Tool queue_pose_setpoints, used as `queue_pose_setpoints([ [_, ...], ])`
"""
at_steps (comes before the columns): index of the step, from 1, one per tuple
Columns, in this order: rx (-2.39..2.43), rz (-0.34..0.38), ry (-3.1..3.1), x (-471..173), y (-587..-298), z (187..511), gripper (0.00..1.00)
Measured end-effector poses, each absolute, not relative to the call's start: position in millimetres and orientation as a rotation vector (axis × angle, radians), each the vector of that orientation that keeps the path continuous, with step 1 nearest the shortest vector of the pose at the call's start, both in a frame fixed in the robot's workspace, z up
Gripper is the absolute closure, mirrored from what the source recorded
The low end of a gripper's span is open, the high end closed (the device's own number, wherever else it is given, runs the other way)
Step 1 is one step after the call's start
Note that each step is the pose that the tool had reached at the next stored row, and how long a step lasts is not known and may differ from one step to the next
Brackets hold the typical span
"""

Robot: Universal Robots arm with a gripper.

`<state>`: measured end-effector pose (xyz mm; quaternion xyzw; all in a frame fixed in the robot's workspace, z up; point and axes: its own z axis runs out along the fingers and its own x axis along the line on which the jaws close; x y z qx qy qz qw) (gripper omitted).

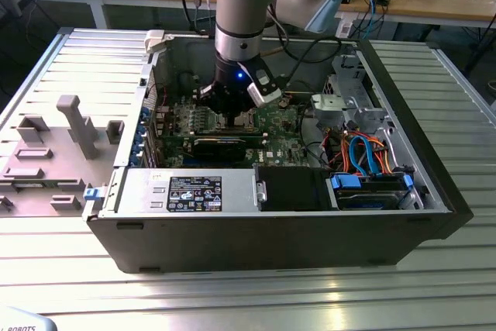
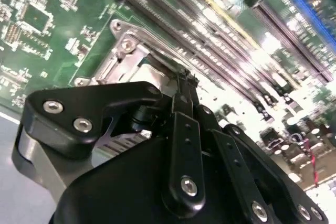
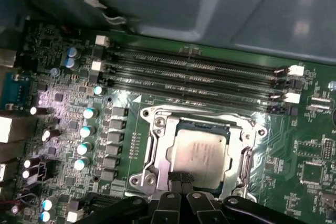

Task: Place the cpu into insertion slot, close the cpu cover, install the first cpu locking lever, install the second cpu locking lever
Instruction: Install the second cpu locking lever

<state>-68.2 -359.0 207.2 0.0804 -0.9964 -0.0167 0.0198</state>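
First wrist view puts your gripper (image 3: 181, 184) at the near edge of the cpu (image 3: 200, 153), which lies flat inside the insertion slot (image 3: 152, 156); I judge it seated. The gripper is shut, but not clenched on that edge. If you drag sideways here, you risk skewing the chip against the slot's metal rim. Room is tight: memory rails (image 3: 194, 77) flank 2 sides, capacitors (image 3: 86, 145) another, and the case walls (image 1: 151, 91) hem the arm.

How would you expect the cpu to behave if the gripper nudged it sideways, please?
The cpu looks like a flat, rigid metal-topped square, so it probably would not flex or roll. It lies within the insertion slot, whose frame would likely block sliding. Its smooth top may be slippery.
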Motion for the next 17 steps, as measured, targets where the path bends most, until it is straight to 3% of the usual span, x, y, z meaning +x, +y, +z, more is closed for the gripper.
queue_pose_setpoints([
  [17, 0.25, -0.056, -3.092, -66, -351, 244, 0.89],
])
